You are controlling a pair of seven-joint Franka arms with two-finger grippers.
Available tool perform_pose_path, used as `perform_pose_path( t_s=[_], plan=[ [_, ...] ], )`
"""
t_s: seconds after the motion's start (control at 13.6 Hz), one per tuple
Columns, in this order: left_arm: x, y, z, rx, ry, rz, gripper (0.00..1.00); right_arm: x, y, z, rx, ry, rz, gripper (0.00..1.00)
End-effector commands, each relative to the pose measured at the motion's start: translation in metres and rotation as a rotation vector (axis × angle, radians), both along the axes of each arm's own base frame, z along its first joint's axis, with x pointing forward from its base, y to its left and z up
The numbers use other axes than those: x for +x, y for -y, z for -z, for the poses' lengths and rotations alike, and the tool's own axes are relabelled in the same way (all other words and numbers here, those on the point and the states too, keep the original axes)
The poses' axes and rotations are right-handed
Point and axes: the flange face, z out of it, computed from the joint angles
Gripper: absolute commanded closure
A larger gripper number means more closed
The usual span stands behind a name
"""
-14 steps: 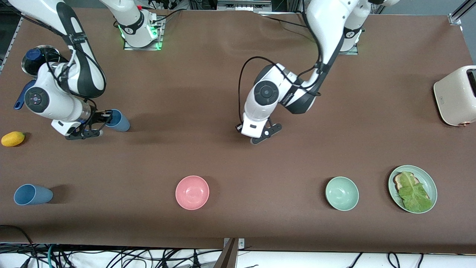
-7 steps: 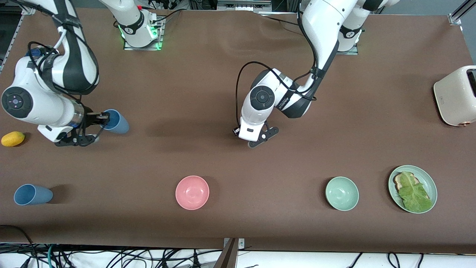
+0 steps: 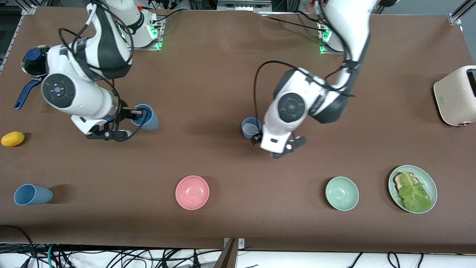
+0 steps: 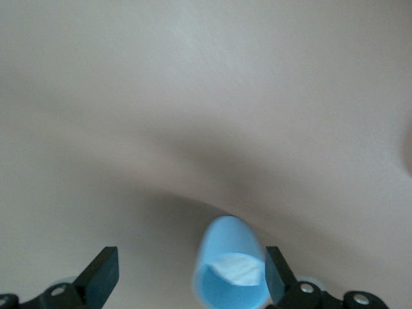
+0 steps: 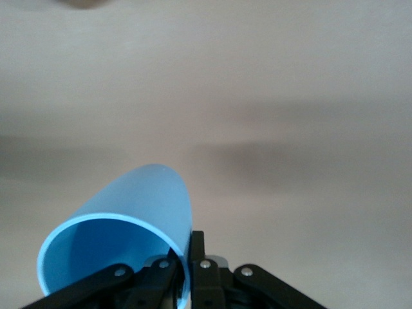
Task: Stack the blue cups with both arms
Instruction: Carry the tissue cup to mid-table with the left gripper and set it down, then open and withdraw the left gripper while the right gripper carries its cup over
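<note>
Pinches the thin rim of the light, stiff, probably slippery sky-blue tapered plastic cup in the narrow right gripper over the right arm's end of the table, and raises the wide, unclosed left gripper away from the 2nd, grey-blue plastic cup with a whitish inside near mid-table.

Both arms: glossy white shells with black joint bands; round grey end caps at the wrists; black cables looped alongside; black two-finger right gripper and left gripper with silver screws near the fingers; bases lit green.

Third cup nearest camera — right arm's end.
</note>
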Motion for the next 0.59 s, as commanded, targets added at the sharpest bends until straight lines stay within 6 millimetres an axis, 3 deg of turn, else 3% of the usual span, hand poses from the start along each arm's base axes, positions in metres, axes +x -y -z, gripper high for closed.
perform_pose_path(
  t_s=[0.0,0.07,0.37,0.51],
  plan=[
    [0.019,-0.092,-0.024,-0.050,-0.076,0.129,0.00,-0.015,-0.065,-0.022,0.000,-0.005,0.097,1.00],
    [0.027,-0.129,-0.025,-0.065,-0.093,0.169,0.00,-0.018,-0.089,-0.021,-0.004,-0.006,0.137,1.00],
    [0.051,-0.271,-0.026,-0.114,-0.083,0.309,0.00,-0.053,-0.227,-0.015,-0.044,0.019,0.289,1.00],
    [0.054,-0.326,-0.031,-0.082,-0.070,0.357,0.00,-0.057,-0.289,-0.006,-0.043,0.050,0.371,1.00]
  ],
)
